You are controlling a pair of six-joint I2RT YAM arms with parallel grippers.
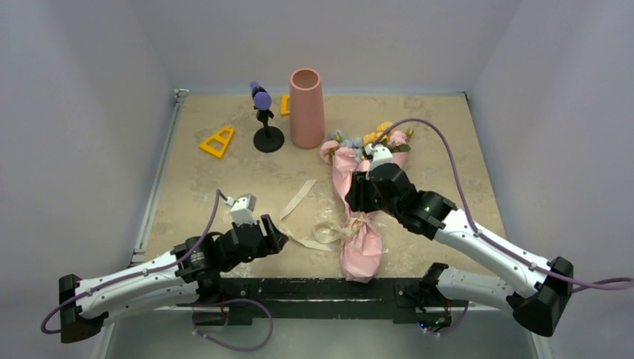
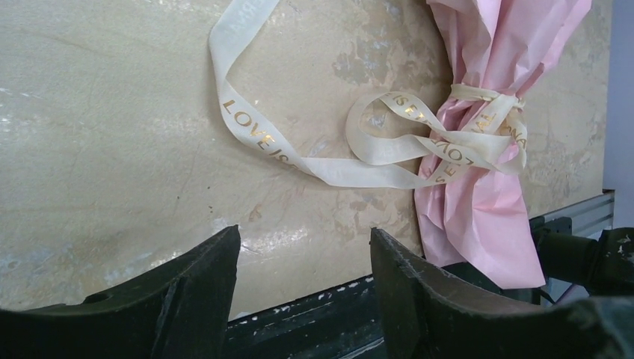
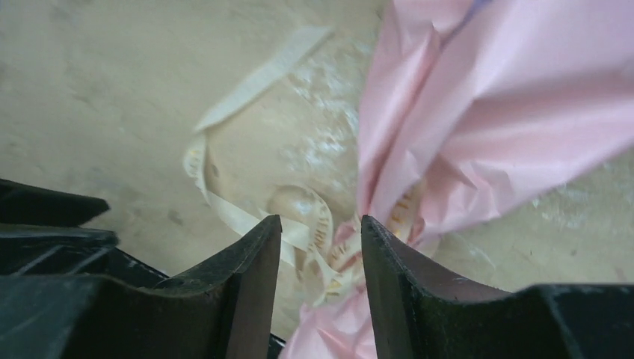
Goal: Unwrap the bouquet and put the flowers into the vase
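Left gripper [image 2: 305, 238] is hovering empty at the front edge of the table [image 1: 209, 179], jaws standing wide, beside the cream ribbon [image 2: 262, 142]. Right gripper [image 3: 321, 224] is hanging over the still-tied bouquet [image 1: 362, 250], jaws parted, gripping nothing. Farther back, the vase [image 1: 306, 108] is standing upright.

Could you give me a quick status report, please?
Left pincer open, empty. Right pincer open near ribbon knot. Bouquet wrapped, lying flat. Vase upright, mouth clear.

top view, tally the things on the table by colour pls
pink: 2, vase and bouquet
yellow: 2, triangular frame and small piece behind the vase
black with purple top: 1, stand
cream: 1, ribbon
total: 6
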